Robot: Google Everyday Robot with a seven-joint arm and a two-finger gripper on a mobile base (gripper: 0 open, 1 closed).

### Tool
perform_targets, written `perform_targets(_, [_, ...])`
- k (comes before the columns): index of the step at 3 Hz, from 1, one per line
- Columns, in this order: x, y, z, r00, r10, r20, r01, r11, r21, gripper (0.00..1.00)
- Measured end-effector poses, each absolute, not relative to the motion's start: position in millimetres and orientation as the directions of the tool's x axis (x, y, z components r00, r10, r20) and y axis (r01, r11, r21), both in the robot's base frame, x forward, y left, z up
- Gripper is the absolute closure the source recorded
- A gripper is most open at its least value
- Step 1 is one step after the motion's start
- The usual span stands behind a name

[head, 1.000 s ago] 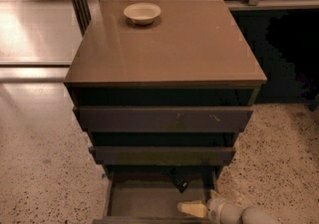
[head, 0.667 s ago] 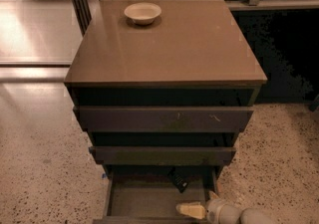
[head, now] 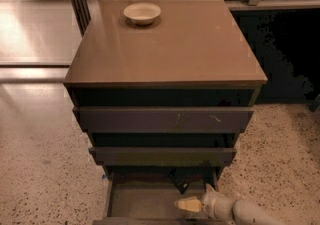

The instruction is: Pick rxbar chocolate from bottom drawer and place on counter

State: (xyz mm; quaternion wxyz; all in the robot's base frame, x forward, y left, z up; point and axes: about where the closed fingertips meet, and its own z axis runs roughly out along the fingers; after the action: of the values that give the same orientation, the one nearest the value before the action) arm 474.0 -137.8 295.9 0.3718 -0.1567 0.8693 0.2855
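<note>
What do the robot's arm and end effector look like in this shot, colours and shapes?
The end effector, low over the open bottom drawer near its front right, is a pale cream, tapering wedge. Behind it sits a rounded off-white wrist collar, then a smooth light grey tubular arm running off the lower right edge. No cables, markings or labels show.

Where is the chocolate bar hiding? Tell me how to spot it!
Find the brown cabinet and look at its bottom drawer, the open one nearest the floor. At the back of that drawer lies the chocolate bar, just behind the gripper. It is small, flat and black, while the gripper is cream.
</note>
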Motion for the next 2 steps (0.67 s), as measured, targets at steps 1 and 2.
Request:
perform_targets(1, [505,-138,277,-0.654,-0.116,-0.747,-0.515,0.792,0.328,0.0])
perform_targets(2, [517,-141,275,-0.648,-0.12,-0.752,-0.515,0.797,0.316,0.0])
